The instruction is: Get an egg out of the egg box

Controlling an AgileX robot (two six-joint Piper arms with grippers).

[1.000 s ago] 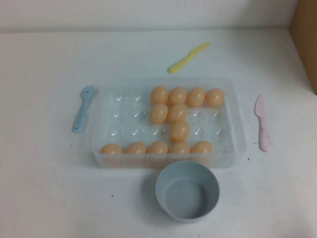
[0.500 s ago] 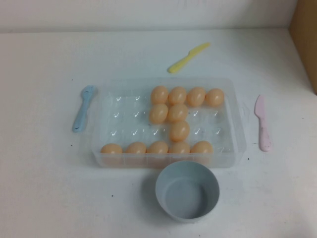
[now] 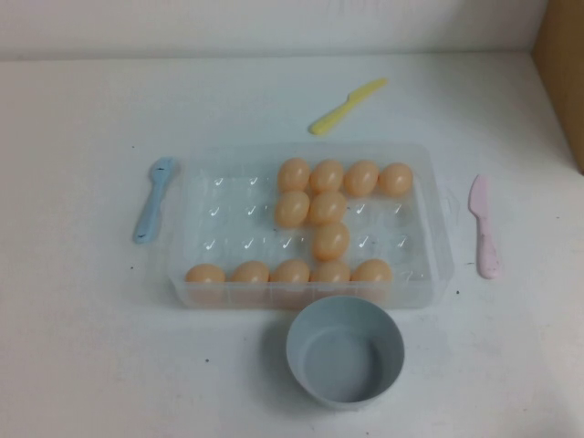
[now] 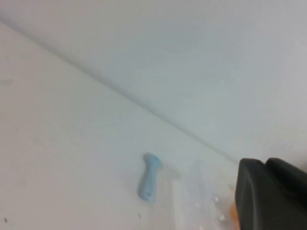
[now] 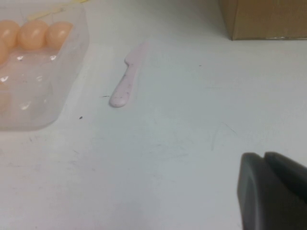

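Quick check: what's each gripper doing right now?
Left gripper: raised well away from the blue spoon, holding nothing visible.
Right gripper: over bare table near the pink knife, likewise.

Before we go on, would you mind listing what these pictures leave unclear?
- Left gripper: left wrist view shows only a dark corner, cut off by the edge; absent from the high view.
- Right gripper: same in the right wrist view.
- Egg box: mostly cut off there.
- Eggs: no chosen one is marked.

Eggs [image 3: 330, 241] in the egg box [image 3: 187, 274]; bowl [image 3: 345, 351] just before it.
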